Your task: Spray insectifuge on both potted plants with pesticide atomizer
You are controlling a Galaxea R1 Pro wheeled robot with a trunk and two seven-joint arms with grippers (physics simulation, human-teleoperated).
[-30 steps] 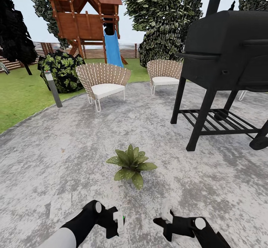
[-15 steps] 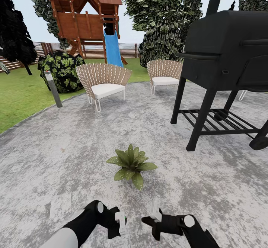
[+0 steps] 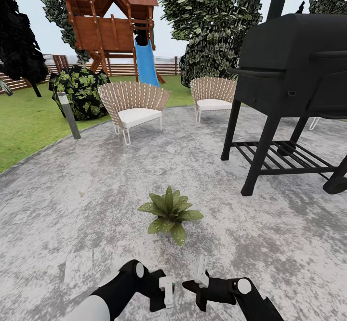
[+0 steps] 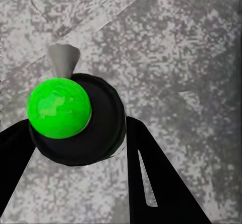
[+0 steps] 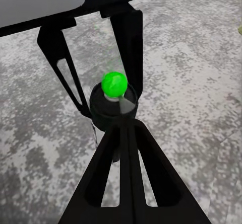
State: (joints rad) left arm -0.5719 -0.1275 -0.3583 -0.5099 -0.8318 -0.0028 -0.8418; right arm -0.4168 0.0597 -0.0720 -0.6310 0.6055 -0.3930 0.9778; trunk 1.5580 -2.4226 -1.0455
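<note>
Grey mottled stone patio (image 3: pixel 96 191) ran across the head view, and one potted plant (image 3: pixel 169 212) sat on it at centre frame, just above my two arms. The pesticide atomizer (image 4: pixel 59 108) was off the ground and in my left tool (image 3: pixel 166 294), whose fingers were clamped on either side of its dark body; the bright green top and a pale nozzle faced the left wrist camera. My right tool (image 3: pixel 200 273) had its fingers pressed together on nothing, with the tips very close to the bottle's head. I could not tell whether they touched it. My worry was that closeness: if I nudged the right tool sideways into the head, the bottle could twist or slide out of the left tool's hold. I also judged the nozzle might not be aimed at the leaves, so spray would wet stone instead. The black grill (image 3: pixel 294 61) at upper right stood well apart.
</note>
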